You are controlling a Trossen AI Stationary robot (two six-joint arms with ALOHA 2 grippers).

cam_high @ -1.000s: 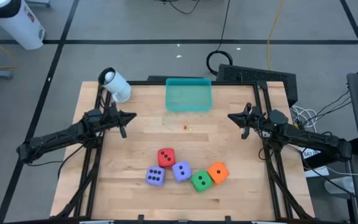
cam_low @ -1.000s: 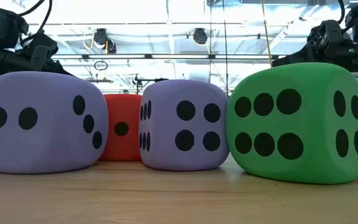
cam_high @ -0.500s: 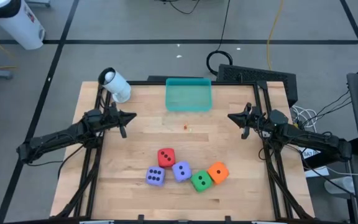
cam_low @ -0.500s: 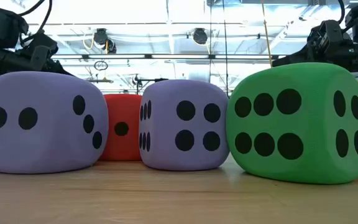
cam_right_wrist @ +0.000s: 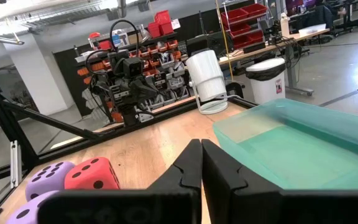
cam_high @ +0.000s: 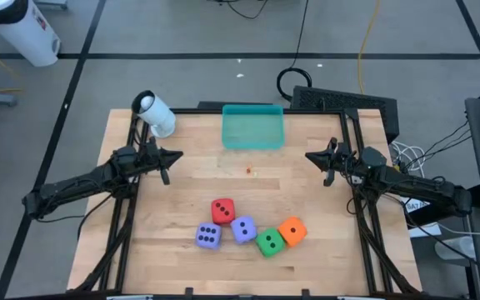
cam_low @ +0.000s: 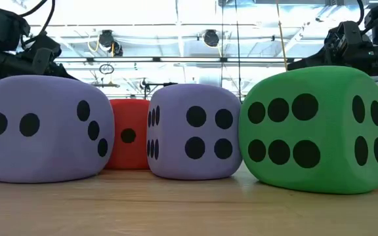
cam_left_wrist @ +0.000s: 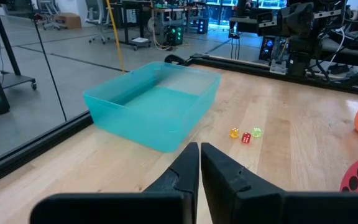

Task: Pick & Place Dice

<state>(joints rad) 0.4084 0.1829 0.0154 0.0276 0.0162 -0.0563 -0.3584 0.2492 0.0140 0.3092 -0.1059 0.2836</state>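
Seen from above, five dice sit clustered near the 6 o'clock edge of the bench: red die, two purple dice, green die, orange die. The teal tray lies at 12 o'clock. The left gripper hovers at 9 o'clock, the right gripper at 3 o'clock, fingers pressed together on both, holding nothing. The red die looks nearer the left arm; the orange lies nearer the right.
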